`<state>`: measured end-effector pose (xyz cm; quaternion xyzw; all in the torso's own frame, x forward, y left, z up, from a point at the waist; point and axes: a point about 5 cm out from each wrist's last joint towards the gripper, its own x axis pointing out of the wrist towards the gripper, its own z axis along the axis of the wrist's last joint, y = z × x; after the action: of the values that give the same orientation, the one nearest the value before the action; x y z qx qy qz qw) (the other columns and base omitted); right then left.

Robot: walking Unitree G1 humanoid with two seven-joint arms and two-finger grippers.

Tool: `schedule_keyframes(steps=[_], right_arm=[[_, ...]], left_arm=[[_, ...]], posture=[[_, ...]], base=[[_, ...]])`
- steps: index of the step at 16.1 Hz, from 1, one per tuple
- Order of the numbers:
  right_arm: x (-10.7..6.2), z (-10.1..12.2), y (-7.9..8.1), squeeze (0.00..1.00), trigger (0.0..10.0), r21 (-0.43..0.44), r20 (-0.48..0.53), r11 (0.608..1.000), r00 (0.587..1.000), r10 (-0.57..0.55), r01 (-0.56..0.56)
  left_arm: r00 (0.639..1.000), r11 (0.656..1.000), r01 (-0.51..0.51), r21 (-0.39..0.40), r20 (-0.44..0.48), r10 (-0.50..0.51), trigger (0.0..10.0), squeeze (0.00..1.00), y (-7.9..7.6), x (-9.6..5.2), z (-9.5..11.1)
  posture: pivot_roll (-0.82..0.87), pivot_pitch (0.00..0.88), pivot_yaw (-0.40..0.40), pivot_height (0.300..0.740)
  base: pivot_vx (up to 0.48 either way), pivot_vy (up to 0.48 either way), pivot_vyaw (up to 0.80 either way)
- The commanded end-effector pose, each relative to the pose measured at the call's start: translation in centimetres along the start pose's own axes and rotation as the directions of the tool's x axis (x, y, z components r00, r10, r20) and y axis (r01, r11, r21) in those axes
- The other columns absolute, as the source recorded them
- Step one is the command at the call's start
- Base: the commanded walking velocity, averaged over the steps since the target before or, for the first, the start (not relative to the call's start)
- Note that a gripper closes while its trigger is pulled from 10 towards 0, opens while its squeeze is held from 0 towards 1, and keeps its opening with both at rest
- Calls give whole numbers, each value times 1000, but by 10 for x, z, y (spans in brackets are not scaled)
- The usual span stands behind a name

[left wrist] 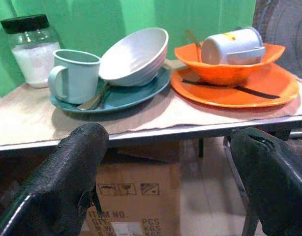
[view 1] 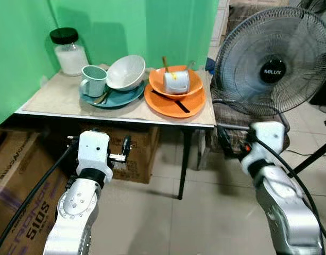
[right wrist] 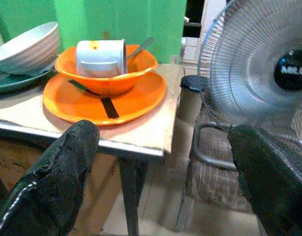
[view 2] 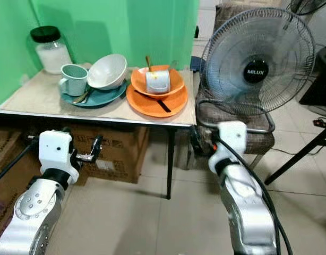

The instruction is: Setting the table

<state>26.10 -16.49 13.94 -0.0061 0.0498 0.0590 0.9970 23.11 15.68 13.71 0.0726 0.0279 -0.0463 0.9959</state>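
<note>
On the small table (view 1: 57,103) a teal plate (view 1: 126,99) carries a teal mug (view 1: 94,79), a tilted white bowl (view 1: 126,71) and a spoon (left wrist: 94,101). Beside it an orange plate (view 1: 173,106) holds an orange bowl (view 1: 176,90) with a white mug (view 1: 176,82) lying on its side and a spoon handle sticking up. A black utensil (right wrist: 104,101) lies across the orange plate. My left gripper (left wrist: 168,142) is open, above and in front of the table edge. My right gripper (right wrist: 163,135) is also open, above table height by the table's right front corner.
A glass jar (view 1: 70,50) with a black lid stands at the table's back left. A large fan (view 1: 272,64) sits on a chair to the right. Cardboard boxes (view 1: 25,175) are stacked under and left of the table. Green cloth hangs behind.
</note>
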Motion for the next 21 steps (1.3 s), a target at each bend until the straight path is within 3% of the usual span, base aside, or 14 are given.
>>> schedule_keyframes(steps=[1, 4, 6, 10, 14, 21], right_arm=[[2, -1, -1, 0, 10000, -2, -10, 1000, 1000, -6, 5], [3, -3, -1, 0, 10000, -7, -15, 999, 999, -39, 39], [6, -2, -5, 0, 10000, 52, -1, 996, 997, -77, 77], [7, -3, -3, 0, 10000, 47, -4, 997, 998, -57, 57], [8, -2, -3, 0, 10000, 44, -1, 998, 999, -54, 54], [10, 0, 1, 0, 10000, 55, 11, 998, 1000, -21, 21]], left_arm=[[1000, 1000, -7, 11, -3, 7, 10000, 4, 2, 1, 0], [1000, 1000, -3, 19, -4, 3, 10000, 12, 5, 4, 2], [1000, 1000, 14, 26, 3, -14, 10000, 16, 4, 6, 3], [999, 999, 34, 27, 9, -34, 10000, 12, 2, 9, 4], [999, 999, 45, 26, 7, -45, 10000, 20, 1, 9, 3], [999, 999, 41, 32, 9, -41, 10000, 20, 2, 8, 4]], posture=[[63, 0, -16, 740], [65, 0, -2, 740], [59, 0, 1, 740], [51, 0, 2, 740], [52, 0, 2, 740], [64, 0, -5, 740]], base=[[281, 0, 0], [286, 0, 694], [296, 0, 0], [307, 0, 0], [330, 0, -794], [364, 0, 0]])
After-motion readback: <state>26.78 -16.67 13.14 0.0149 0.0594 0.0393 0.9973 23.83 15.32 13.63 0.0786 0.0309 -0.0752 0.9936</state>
